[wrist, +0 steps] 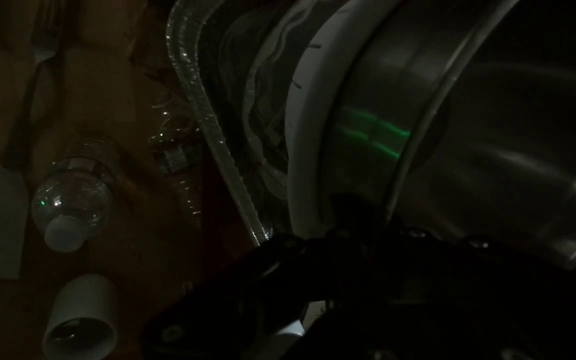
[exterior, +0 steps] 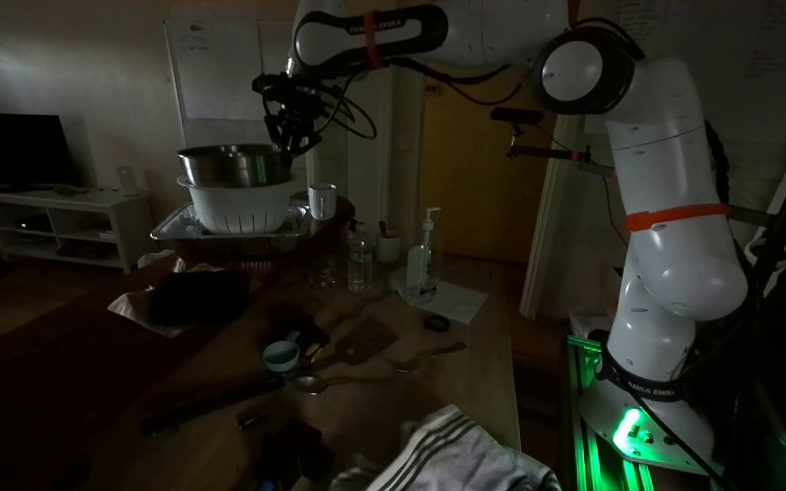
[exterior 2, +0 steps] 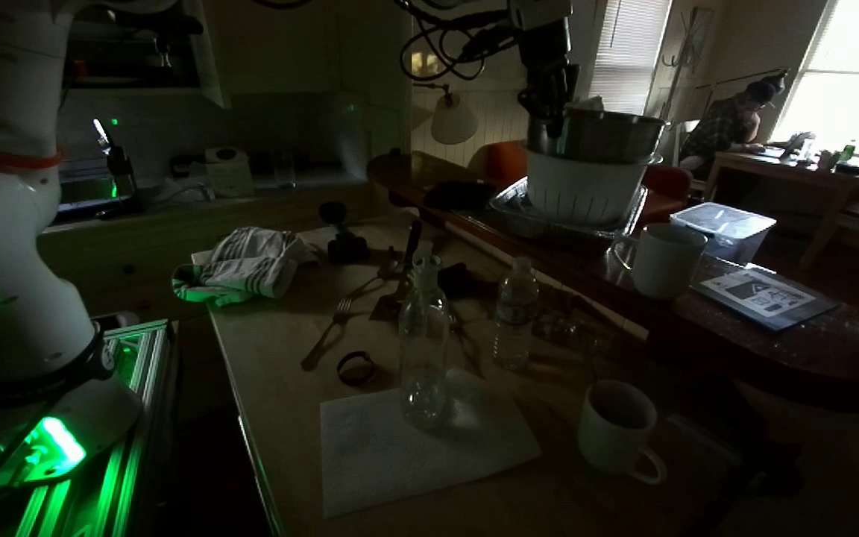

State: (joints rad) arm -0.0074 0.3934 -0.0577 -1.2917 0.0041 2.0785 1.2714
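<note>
Pot [exterior: 226, 168] — steel, upright, nested in the mouth of the colander [exterior: 239, 208]; interior dark. Clock hours read from the pot, in an exterior view.

Gripper [exterior: 288, 151], 3 o'clock: clenched on the pot's rim, one side only.

Colander: white, slotted, 6 o'clock, standing in the foil tray [wrist: 210, 130], itself on the raised counter [exterior 2: 802, 347].

Mug [exterior: 323, 202], white: 4 o'clock, beside the foil tray, on the same counter.

Table [exterior: 447, 382], lower level: bottle [exterior: 359, 269] and dispenser [exterior: 424, 262], both about 4 o'clock; spatula [exterior: 366, 339], 5 o'clock; cup [exterior: 281, 356], blue, between 5 and 6; towel [exterior: 464, 457], 5 o'clock, farthest out.

Step in hand: by appearance, the grasp — rim pinched, pot seated in the colander. Next move, as judged: calls for a firm pinch and, if the pot is raised, a slow, straight-up draw before any sideways travel. Risk: with the hold at one side, the pot may tilt or twist, or drag the colander up with it.
</note>
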